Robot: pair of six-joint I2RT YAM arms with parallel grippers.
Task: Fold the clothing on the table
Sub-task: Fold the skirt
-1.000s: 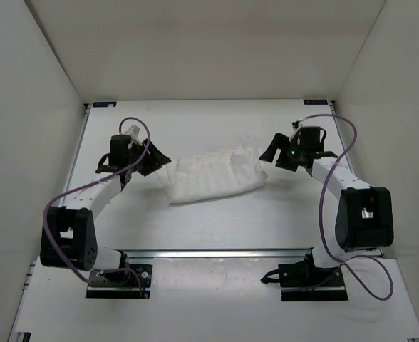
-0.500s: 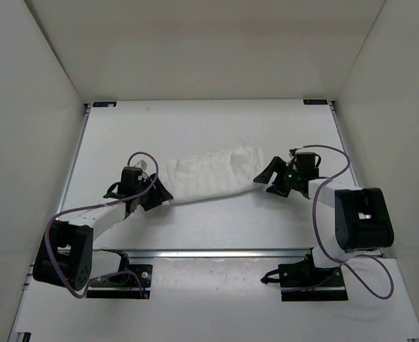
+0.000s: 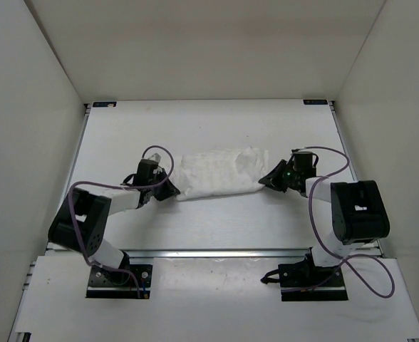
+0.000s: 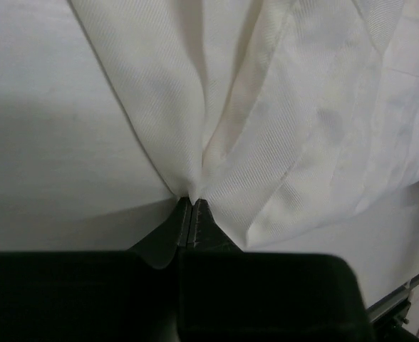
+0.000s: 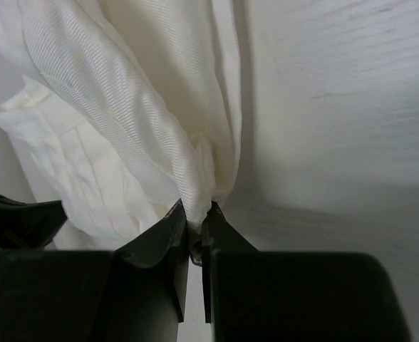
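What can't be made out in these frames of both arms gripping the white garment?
- Top view: where left gripper and right gripper meet the clothing, fingertips are too small and dark to show the pinch.
- Left wrist view: clothing runs off the top and right edges; the gripper body hides the table nearest it.
- Right wrist view: clothing cut off top and left; folds hide how many layers are pinched.

Crumpled white pleated clothing [image 3: 216,173], a sideways band across the middle of the white table [image 3: 195,128], ends broad, pinched at the near corners
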